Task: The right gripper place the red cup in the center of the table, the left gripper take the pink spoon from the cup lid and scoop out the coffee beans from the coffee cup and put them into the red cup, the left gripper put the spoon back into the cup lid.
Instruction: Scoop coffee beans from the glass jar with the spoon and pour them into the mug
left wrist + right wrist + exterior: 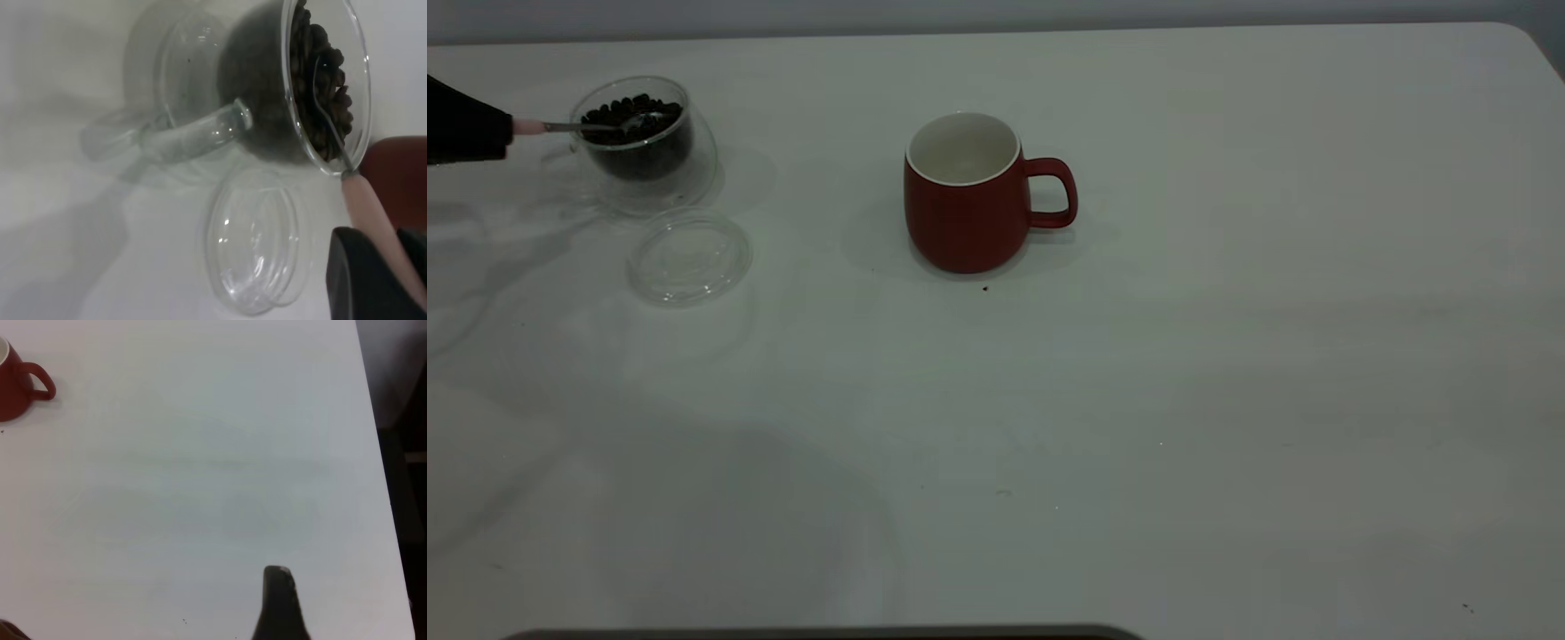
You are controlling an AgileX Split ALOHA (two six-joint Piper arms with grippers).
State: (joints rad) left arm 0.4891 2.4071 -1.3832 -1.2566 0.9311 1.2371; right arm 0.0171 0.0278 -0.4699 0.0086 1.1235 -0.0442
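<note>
Beans (633, 114) fill the coffee cup (645, 142), where the left gripper (380, 283), clamped on the pink spoon (370, 217) handle, reaches the bowl in level to scoop; beyond it waits the red cup (965, 200), centred.

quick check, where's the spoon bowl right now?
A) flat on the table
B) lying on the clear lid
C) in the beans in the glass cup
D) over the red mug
C: the left gripper holds the pink spoon by its handle, and the metal bowl sits among the coffee beans in the coffee cup; the cup lid holds nothing and the red cup shows only a white inside.
</note>
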